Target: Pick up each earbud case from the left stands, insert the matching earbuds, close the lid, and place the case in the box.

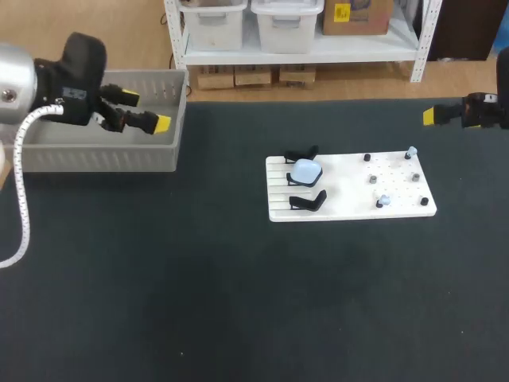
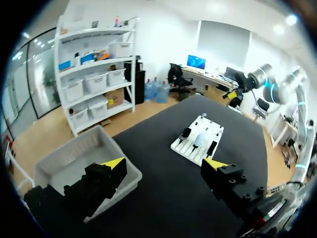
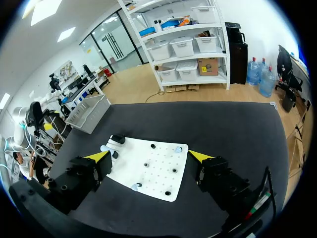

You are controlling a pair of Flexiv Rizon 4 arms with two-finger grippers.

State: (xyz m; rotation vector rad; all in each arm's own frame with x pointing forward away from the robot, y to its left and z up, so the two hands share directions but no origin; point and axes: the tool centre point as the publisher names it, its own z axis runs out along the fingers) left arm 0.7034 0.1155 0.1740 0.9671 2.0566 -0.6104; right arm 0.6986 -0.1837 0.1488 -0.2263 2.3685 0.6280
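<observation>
Hovering at grey box (image 1: 103, 155) rim, left end effector (image 1: 145, 111) spread, empty, moving near drop spot. Right end effector (image 3: 149, 157) also spread, holding nothing, off beyond white board (image 1: 350, 208). Pale blue case (image 1: 305, 170) sits on middle stand, propped for easy grab. Earbuds (image 1: 382, 200) wait on pegs.

Tabletop (image 1: 238, 302): dark matte surface, filling most of the head view.
Floor (image 1: 135, 32): light wood tone, beyond the tabletop's far edge.
Shelving (image 1: 334, 49): white metal rack holding pale bins (image 1: 215, 24); cardboard boxes (image 1: 254, 77) lie under its lowest shelf.
Walls (image 2: 158, 34): plain white.
Glazing: dark-framed glass partition (image 3: 106, 47) beside the shelving.
Light: bright ceiling panels (image 3: 42, 10) overhead.
</observation>
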